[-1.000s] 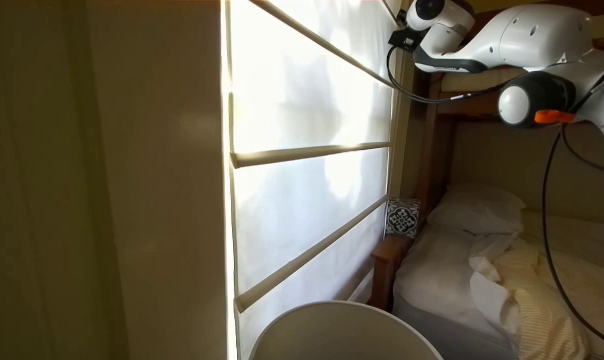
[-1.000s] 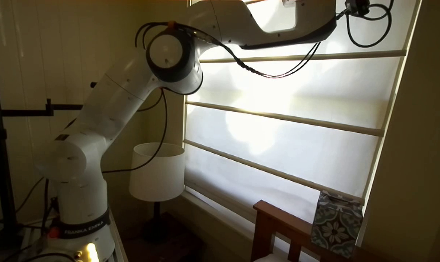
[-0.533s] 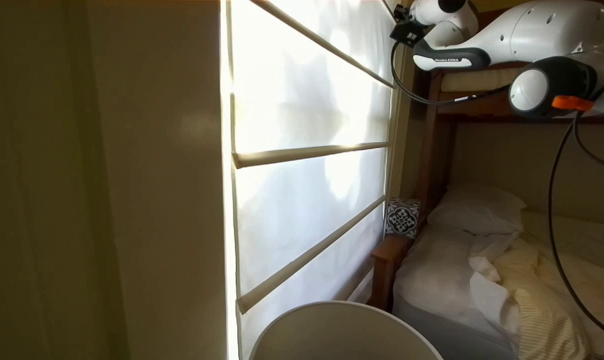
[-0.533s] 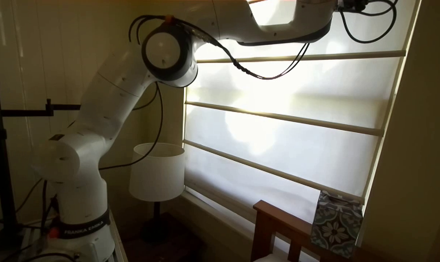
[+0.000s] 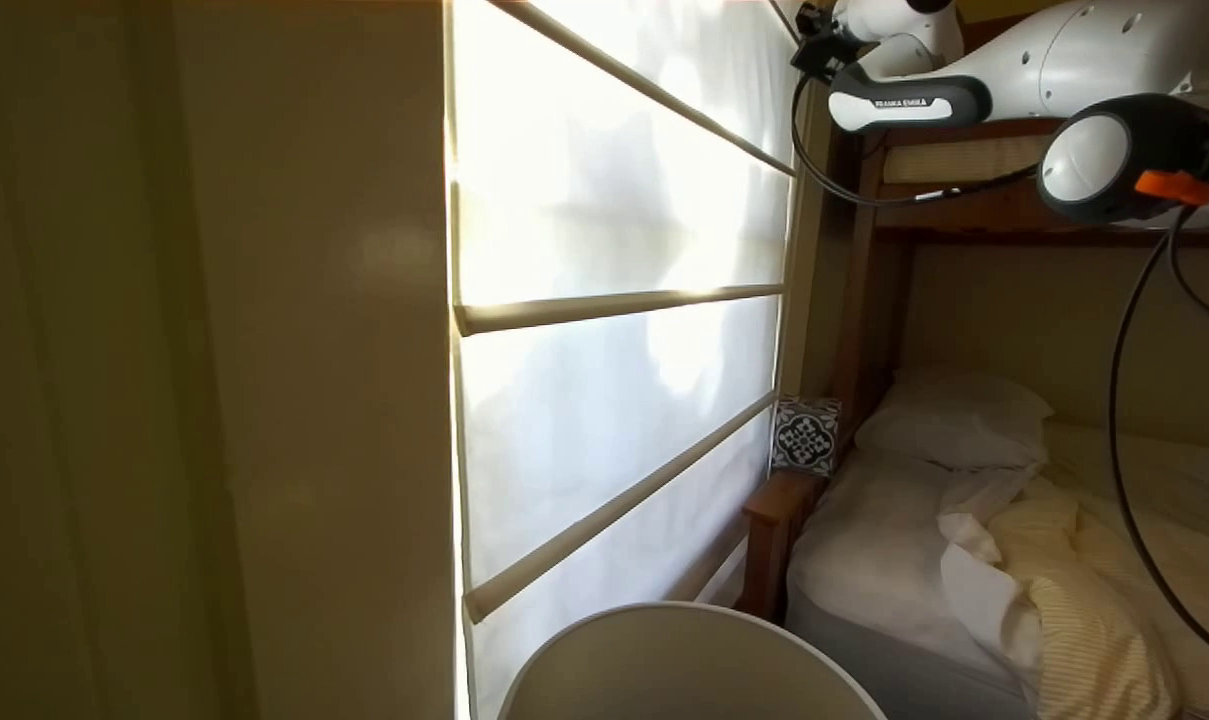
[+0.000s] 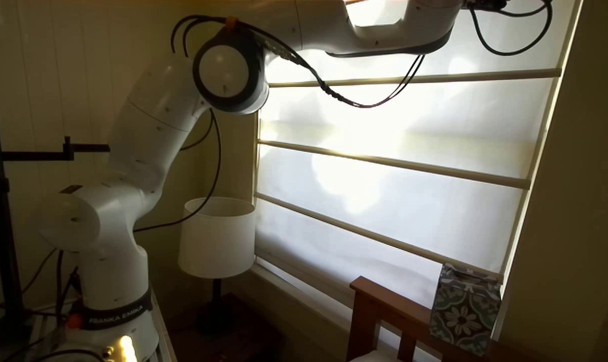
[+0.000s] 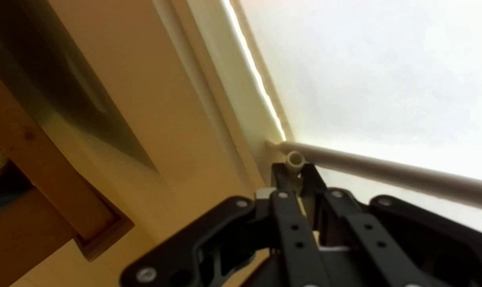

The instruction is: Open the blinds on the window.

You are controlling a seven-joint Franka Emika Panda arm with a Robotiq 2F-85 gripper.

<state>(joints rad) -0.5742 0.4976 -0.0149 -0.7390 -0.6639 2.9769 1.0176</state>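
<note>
Fingers closed on a small pale tube, its hollow end facing the wrist camera. Relative to the frame a second earlier, the forearm sits higher in both exterior views, and the near edge of the blinds lies slightly farther left in an exterior view. Only the wrist view resolves the fingers, beside a side edge of the blinds and the pale frame of the window; the base of the arm appears solely in an exterior view. The blinds hang lowered and vertical over the window, backlit, the long axis of each folded panel running crosswise.
</note>
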